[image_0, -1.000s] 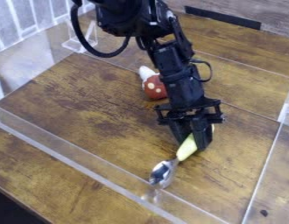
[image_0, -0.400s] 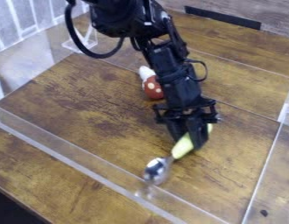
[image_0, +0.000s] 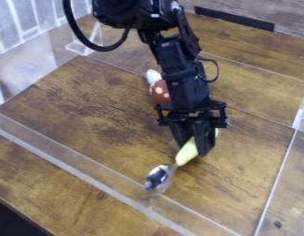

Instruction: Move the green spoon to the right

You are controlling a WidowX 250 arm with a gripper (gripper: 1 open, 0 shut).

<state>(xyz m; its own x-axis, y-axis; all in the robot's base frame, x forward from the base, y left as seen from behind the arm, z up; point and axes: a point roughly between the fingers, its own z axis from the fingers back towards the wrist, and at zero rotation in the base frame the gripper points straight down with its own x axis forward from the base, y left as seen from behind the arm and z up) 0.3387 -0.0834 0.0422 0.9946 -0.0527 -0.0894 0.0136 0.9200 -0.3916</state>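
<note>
The green spoon (image_0: 177, 162) lies tilted over the wooden table, its yellow-green handle up between my fingers and its silver bowl (image_0: 157, 176) low near the clear front wall. My gripper (image_0: 194, 140) is shut on the spoon's handle, coming down from the black arm above. Whether the bowl touches the table I cannot tell. The handle's upper end is hidden by the fingers.
A red toy mushroom (image_0: 158, 89) sits just behind the arm. Clear plastic walls (image_0: 81, 166) ring the wooden table (image_0: 81, 111), with a low front edge near the spoon's bowl. A grey wall with white lines stands at the far left.
My gripper has shifted slightly left and toward the back with the spoon held; the spoon's bowl has moved left along the front wall.
</note>
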